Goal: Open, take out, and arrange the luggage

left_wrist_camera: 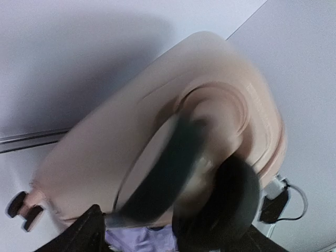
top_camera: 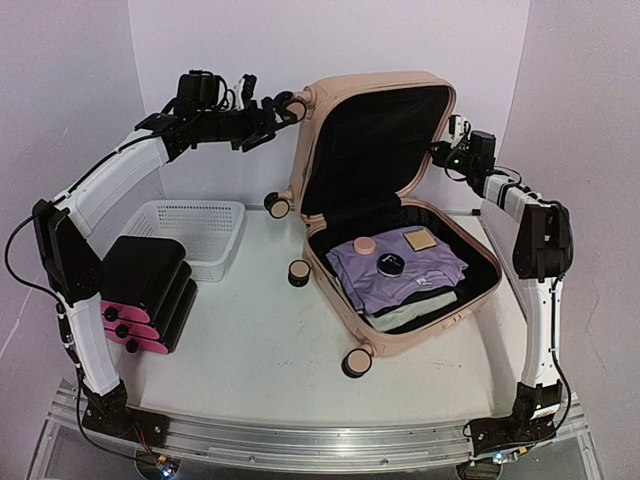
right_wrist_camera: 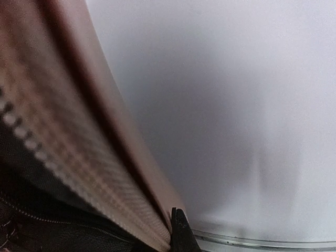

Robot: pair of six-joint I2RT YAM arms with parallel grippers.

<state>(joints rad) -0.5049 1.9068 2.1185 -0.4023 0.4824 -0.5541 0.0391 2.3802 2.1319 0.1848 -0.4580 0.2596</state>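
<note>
While luggage lid (top_camera: pixel 375 140) stood upright, left gripper (top_camera: pixel 285 108), jaws apart, sat at its top-left corner; right gripper (top_camera: pixel 455 128), closed, apparently against right rim.

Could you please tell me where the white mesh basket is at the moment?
In the top view, the white mesh basket sits on the table's left side, just behind the black drawer box and left of the open luggage.

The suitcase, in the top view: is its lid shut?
No, the suitcase has its lid standing raised, and folded purple clothes show in its lower half.
</note>
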